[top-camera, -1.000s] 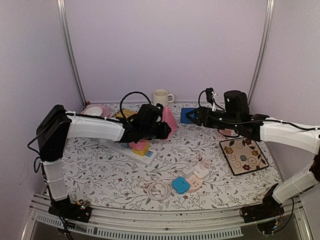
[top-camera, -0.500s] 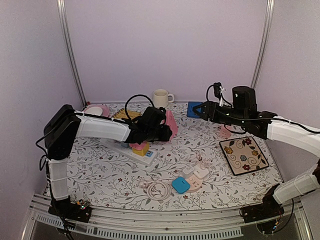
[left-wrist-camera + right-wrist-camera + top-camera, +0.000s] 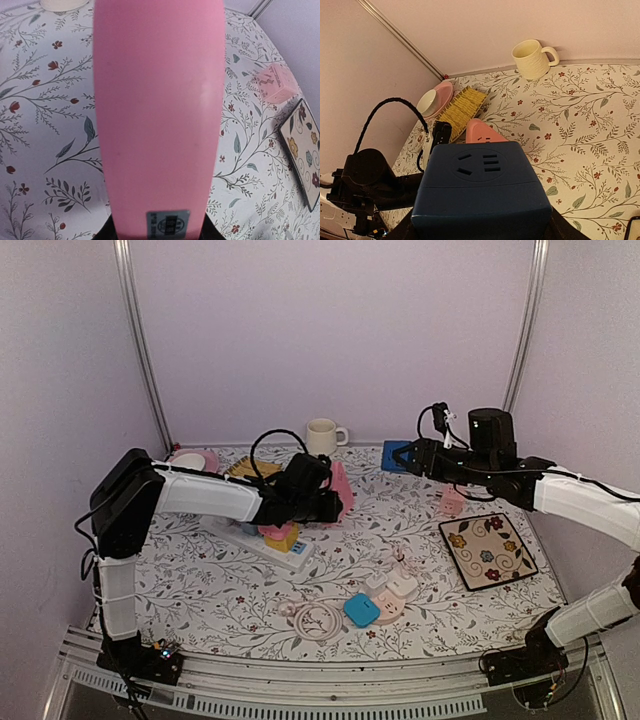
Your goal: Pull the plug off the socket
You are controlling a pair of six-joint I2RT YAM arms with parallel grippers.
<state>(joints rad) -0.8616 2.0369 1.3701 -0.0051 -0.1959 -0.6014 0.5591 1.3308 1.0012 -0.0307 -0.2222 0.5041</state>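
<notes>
Pink plug (image 3: 157, 110) is clamped in your left gripper (image 3: 330, 502). The blue socket (image 3: 482, 195) is clamped in the right gripper (image 3: 410, 457), raised and well apart from it. They look separated, so lower both slowly to the table (image 3: 200, 590) before you release.

I work in a robot test cell in a lab. Plain lilac panel walls (image 3: 330, 330) box in the table, silver metal corner posts (image 3: 140, 350) rise at the back, and a slotted aluminium rail (image 3: 330, 695) edges the front. Household props, a cream ribbed mug (image 3: 322, 435) and a floral square plate (image 3: 487, 551), sit on a leaf-printed tablecloth (image 3: 200, 600).
</notes>
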